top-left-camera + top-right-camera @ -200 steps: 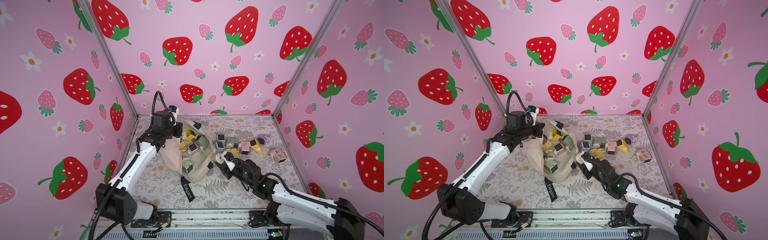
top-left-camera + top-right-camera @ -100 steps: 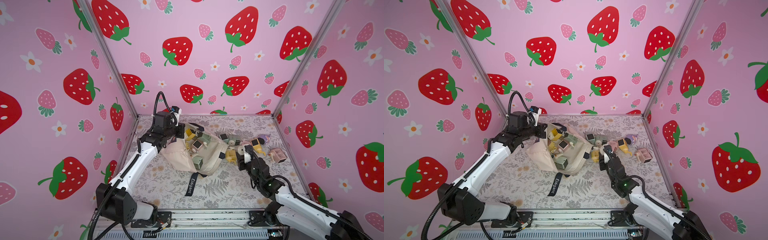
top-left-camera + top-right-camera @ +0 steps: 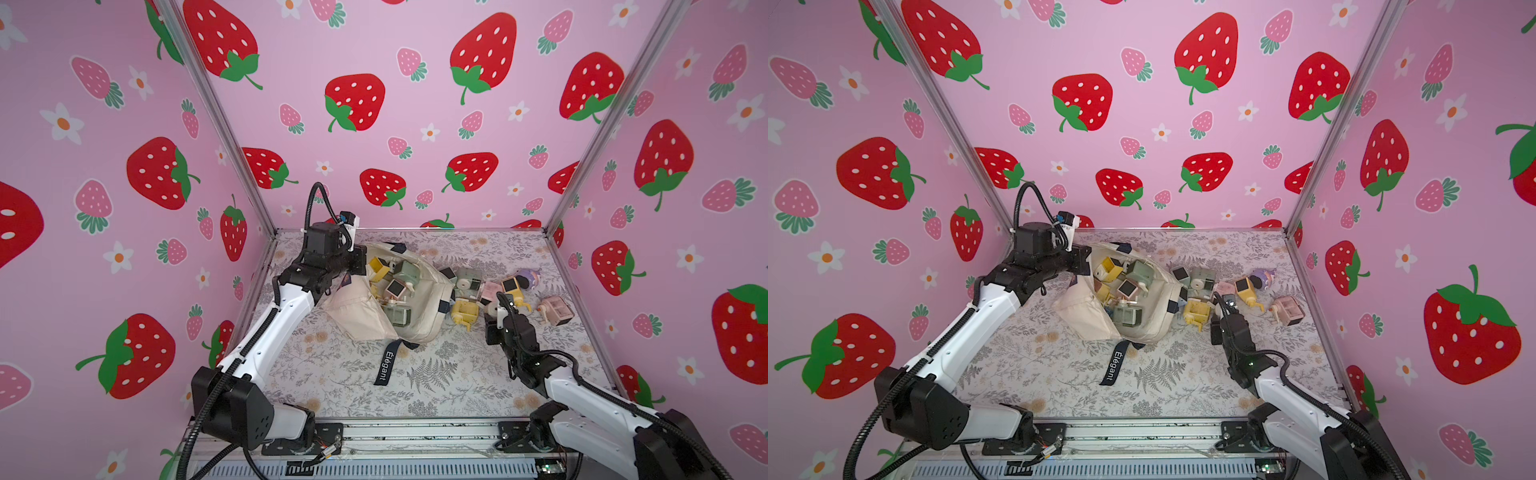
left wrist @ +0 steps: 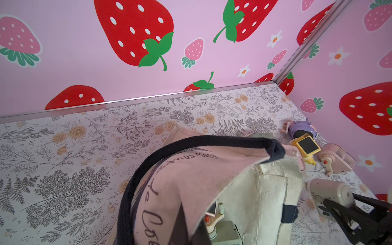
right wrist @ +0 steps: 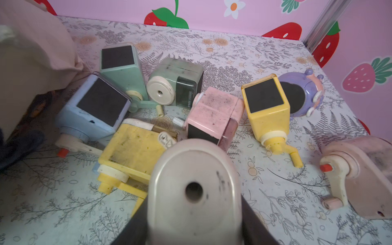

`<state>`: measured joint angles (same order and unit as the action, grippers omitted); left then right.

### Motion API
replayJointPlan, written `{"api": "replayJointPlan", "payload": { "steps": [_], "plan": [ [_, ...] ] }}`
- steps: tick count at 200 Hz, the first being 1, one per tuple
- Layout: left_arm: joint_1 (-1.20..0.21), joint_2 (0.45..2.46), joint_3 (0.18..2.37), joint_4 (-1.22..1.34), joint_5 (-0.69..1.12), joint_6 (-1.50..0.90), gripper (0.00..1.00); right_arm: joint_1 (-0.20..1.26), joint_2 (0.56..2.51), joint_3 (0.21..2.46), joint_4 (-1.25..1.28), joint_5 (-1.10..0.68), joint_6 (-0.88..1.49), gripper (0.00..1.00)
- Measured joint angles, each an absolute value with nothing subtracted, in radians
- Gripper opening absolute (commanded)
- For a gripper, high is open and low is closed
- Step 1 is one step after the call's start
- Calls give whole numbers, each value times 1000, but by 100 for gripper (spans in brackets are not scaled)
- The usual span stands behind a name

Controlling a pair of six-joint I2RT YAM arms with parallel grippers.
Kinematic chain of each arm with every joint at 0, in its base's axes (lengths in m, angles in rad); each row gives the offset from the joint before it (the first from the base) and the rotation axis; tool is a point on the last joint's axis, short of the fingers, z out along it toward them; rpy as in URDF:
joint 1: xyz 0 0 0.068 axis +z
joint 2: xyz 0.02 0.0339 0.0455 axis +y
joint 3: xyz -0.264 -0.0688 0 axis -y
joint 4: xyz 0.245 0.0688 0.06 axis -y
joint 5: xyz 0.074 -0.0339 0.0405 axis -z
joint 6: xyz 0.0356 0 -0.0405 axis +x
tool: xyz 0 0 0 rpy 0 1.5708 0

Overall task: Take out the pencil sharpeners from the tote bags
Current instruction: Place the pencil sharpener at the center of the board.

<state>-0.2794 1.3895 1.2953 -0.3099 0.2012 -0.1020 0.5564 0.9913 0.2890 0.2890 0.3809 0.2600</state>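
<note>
Roughly halfway, I'd say. About eight pencil sharpeners [image 3: 463, 309] lie out on the worktop [image 3: 340, 374], right of the cream tote bag [image 3: 424, 324]. Five-ish remain in its mouth, a yellow one [image 3: 379, 266] and a sage green one [image 3: 405, 272] uppermost. Left claw [image 3: 360, 264] is clamped tight on the bag's far-left rim. Right claw [image 3: 497, 304] grips a pale cream sharpener [image 5: 194, 191] at the pile's near edge. The crowded pile limits drop room, and the Elegant strap [image 3: 384, 365] trails near.

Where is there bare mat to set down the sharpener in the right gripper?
Bare mat in front, between the Elegant strap and the right arm, and along the back wall behind the purple sharpener. Crowded: the loose sharpeners between the tote bag and the pink sharpener, ahead of the right gripper.
</note>
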Motion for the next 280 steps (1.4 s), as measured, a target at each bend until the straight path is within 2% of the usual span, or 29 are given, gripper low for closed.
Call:
{"api": "replayJointPlan", "payload": {
  "steps": [53, 146, 175, 190, 239, 280],
  "plan": [
    [-279, 1390, 1295, -310, 201, -102, 0, 522, 1025, 292, 279, 435, 297, 47],
    [-279, 1390, 1295, -310, 202, -102, 0, 503, 1284, 395, 324, 378, 309, 51],
    [-279, 1390, 1295, -310, 200, -102, 0, 492, 1347, 441, 346, 364, 305, 77],
    [-279, 1390, 1295, -310, 199, -102, 0, 488, 1353, 450, 355, 355, 303, 85],
    [-279, 1390, 1295, -310, 198, -102, 0, 488, 1301, 451, 354, 290, 286, 88],
    [-279, 1390, 1295, -310, 198, -102, 0, 516, 1193, 434, 427, 124, 233, 88]
  ]
}}
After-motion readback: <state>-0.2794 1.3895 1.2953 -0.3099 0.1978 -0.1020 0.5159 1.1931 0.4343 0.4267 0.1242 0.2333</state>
